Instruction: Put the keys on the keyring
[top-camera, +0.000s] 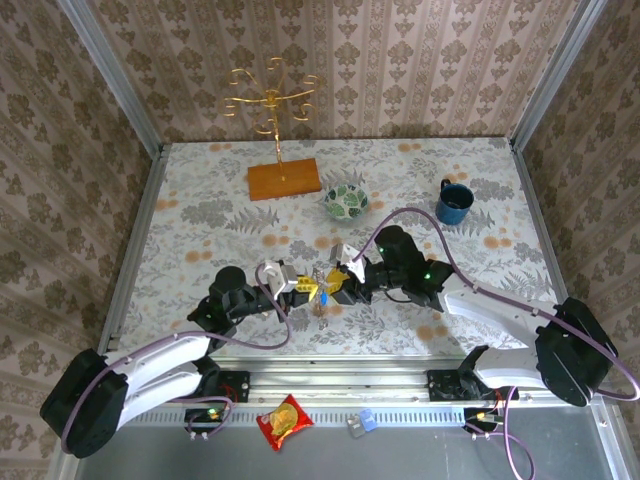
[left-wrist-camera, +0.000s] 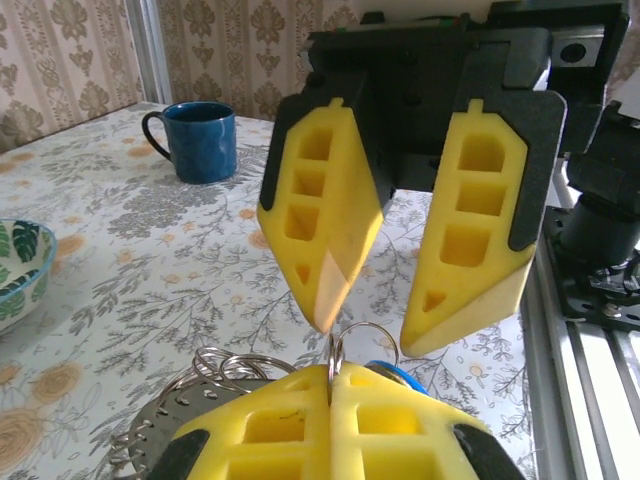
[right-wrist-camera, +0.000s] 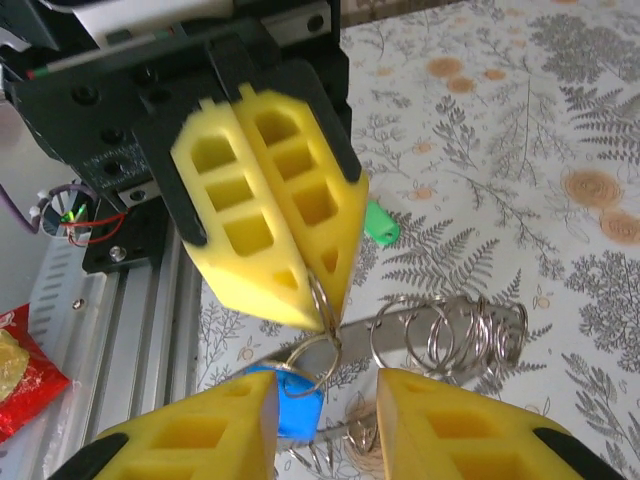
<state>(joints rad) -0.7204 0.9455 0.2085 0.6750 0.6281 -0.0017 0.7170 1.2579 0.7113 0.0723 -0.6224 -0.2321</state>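
Observation:
My left gripper (left-wrist-camera: 330, 372) is shut on a small split ring (left-wrist-camera: 347, 345) that carries the blue-headed key (left-wrist-camera: 402, 374). The same left gripper (right-wrist-camera: 322, 318) hangs tip-down in the right wrist view, pinching that ring (right-wrist-camera: 322, 300) with the blue key (right-wrist-camera: 300, 412) below it. My right gripper (right-wrist-camera: 325, 388) stands open, one fingertip on each side of the blue key's head; it faces the left gripper (top-camera: 308, 289) at table centre. The grey flat keyring (right-wrist-camera: 400, 318), strung with several small wire rings, hangs just under the grippers. The green-headed key (right-wrist-camera: 380, 222) lies loose on the table.
A blue mug (top-camera: 453, 203) stands at the back right and a green-and-white patterned bowl (top-camera: 345, 203) at the back centre. A gold wire stand on a wooden base (top-camera: 283, 178) is to the left of the bowl. A red snack packet (top-camera: 284, 421) lies beyond the near rail.

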